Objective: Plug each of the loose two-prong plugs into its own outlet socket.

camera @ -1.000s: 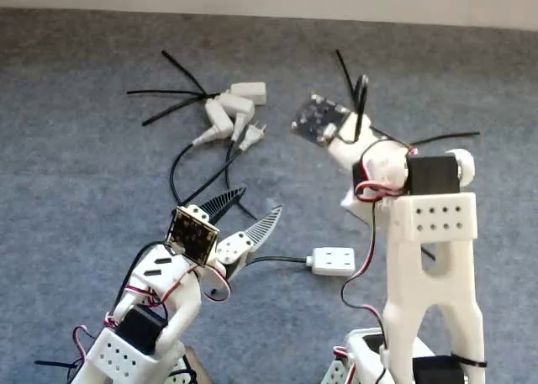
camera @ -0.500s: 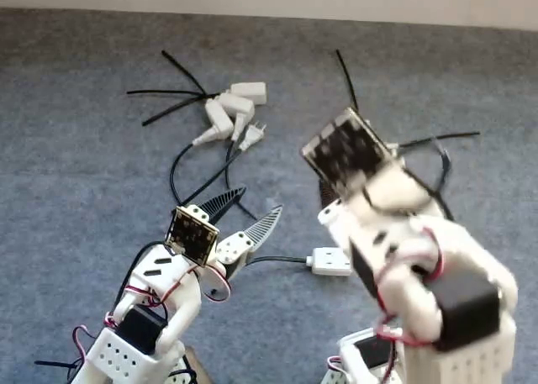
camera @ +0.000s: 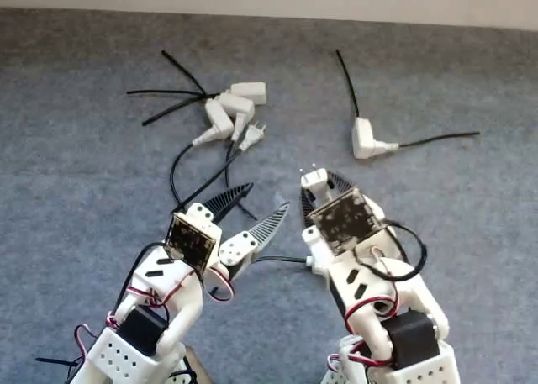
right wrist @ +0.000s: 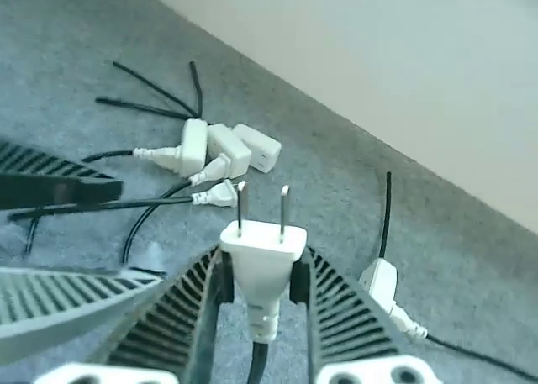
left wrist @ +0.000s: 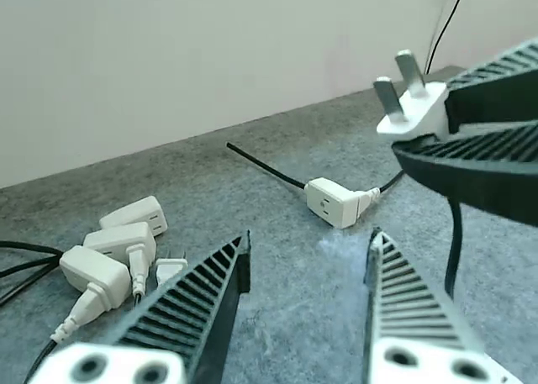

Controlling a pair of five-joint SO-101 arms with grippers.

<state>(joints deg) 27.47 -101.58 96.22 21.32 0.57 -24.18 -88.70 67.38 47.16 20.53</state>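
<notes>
The right hand (right wrist: 262, 265), now pulled back from the far socket (camera: 363, 139), clamps a two-prong plug (right wrist: 262, 241) prongs-up beside the spread left hand (camera: 267, 197), probably ready for plugging.

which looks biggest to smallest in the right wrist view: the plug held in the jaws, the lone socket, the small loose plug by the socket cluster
1. held plug: largest, though nearest the camera, so true size is unsure
2. lone socket
3. small loose plug
</notes>
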